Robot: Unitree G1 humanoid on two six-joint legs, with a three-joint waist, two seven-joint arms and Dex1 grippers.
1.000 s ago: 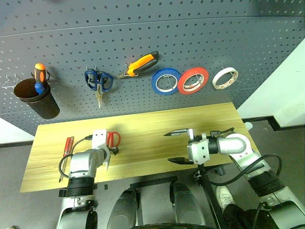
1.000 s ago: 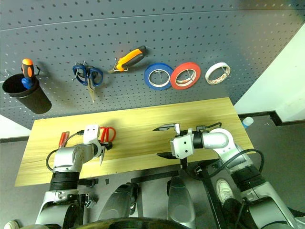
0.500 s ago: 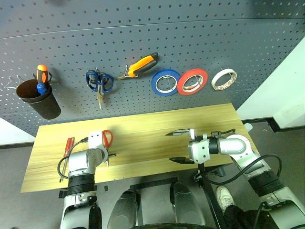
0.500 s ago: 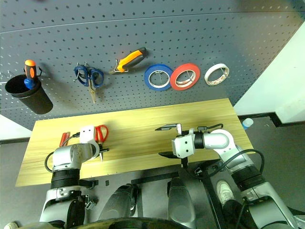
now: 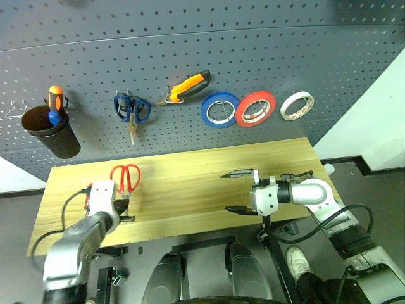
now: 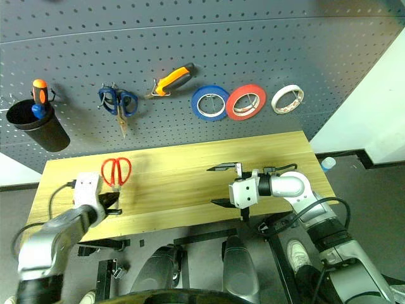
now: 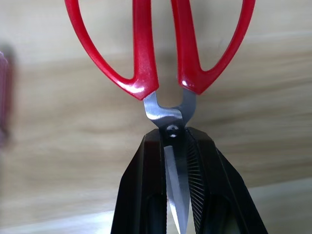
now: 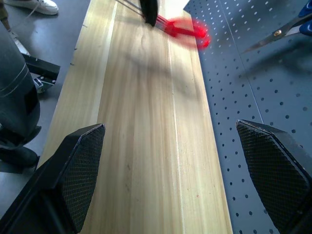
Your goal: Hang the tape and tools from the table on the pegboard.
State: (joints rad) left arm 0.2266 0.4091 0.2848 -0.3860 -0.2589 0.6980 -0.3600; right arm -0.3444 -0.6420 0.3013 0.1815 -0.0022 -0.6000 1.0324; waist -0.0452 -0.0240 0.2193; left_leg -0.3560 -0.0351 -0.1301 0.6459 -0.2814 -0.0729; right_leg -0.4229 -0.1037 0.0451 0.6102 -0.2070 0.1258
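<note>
Left end effector (image 7: 176, 161) is clamped on the red scissors (image 5: 125, 177), gripping the closed blades just below the pivot. Holding by the blades leaves both handle loops free, which I'd guess is deliberate: the loops are what has to go over a hook on the pegboard (image 5: 190, 44).

Orientation: the scissors' long axis runs in line with the fingers, loops leading toward the pegboard, blade tips back inside the grip. They sit over the left part of the worktop (image 5: 190, 183); they're clear of the wood.

Right end effector (image 5: 240, 192) hangs wide open and empty over the right half of the worktop, pointing across toward the left, out of the way.

Already hung: whitish tape (image 5: 297, 104) at far right of the tape row, orange-and-black pliers (image 5: 188, 85). Blue scissors (image 5: 131, 109) hang just left of the pliers.
</note>
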